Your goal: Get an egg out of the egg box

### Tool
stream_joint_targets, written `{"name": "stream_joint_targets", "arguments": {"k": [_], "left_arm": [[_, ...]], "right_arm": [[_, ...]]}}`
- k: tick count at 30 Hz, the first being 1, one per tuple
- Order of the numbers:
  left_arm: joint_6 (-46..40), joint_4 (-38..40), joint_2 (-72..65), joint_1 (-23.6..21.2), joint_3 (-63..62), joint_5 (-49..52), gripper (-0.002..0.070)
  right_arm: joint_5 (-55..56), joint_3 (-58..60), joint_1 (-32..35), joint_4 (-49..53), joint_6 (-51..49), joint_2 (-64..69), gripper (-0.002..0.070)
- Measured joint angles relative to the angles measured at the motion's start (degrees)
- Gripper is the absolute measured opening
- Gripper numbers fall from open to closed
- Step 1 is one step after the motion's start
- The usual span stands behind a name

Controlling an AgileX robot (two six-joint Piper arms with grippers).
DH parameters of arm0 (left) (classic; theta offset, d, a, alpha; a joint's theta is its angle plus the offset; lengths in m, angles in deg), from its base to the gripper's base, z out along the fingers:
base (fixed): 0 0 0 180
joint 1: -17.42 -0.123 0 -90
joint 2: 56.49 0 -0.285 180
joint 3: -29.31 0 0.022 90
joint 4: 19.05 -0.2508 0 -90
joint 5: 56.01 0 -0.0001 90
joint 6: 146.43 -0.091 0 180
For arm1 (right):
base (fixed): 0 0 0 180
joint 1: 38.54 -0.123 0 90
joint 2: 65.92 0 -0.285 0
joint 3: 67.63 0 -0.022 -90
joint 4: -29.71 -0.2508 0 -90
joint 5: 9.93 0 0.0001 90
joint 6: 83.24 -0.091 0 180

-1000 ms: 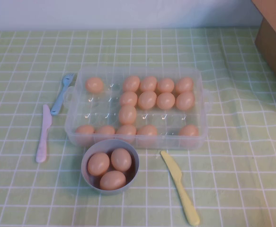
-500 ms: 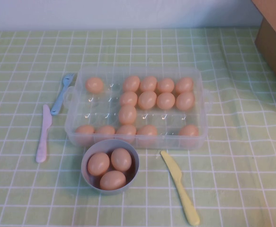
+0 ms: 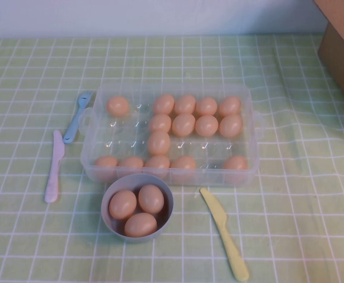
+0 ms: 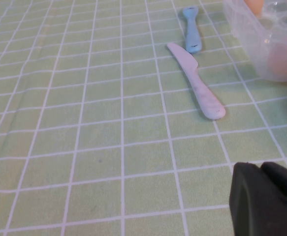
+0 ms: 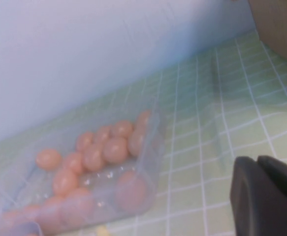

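On the green cloth, the egg box (image 3: 170, 134) sat untouched, both arms off it.
The left gripper (image 4: 266, 199) and right gripper (image 5: 266, 194) hung aside, both closed; crowded eggs (image 3: 183, 124) risked a knocked neighbour.

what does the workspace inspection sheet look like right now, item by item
surface: green checked cloth, flat
job's things: clear egg box holding fifteen eggs, one alone in its far left cup
clutter: grey-blue bowl with three eggs, blue fork, pink knife, yellow knife
grippers: left gripper off to the box's left; right gripper off to its right; neither shows in the high view
cables: nothing seen
surroundings: pale wall, cardboard box
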Motion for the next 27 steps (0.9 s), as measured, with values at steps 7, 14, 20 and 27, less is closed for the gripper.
{"name": "stream_joint_targets", "arguments": {"k": [7, 14, 20, 27], "left_arm": [[0.0, 0.0, 0.0, 0.0, 0.0, 0.0, -0.0004], [0.0, 0.0, 0.0, 0.0, 0.0, 0.1, -0.0004], [0.0, 0.0, 0.0, 0.0, 0.0, 0.1, -0.0004], [0.0, 0.0, 0.0, 0.0, 0.0, 0.1, -0.0004]], "right_arm": [[3.4, 0.0, 0.0, -11.6, 0.0, 0.0, -0.0017], [3.6, 0.0, 0.0, -12.7, 0.0, 0.0, -0.0017], [2.3, -0.4, 0.0, -13.3, 0.0, 0.0, -0.0017], [-5.1, -8.9, 0.0, -10.4, 0.0, 9.5, -0.0017]]}}
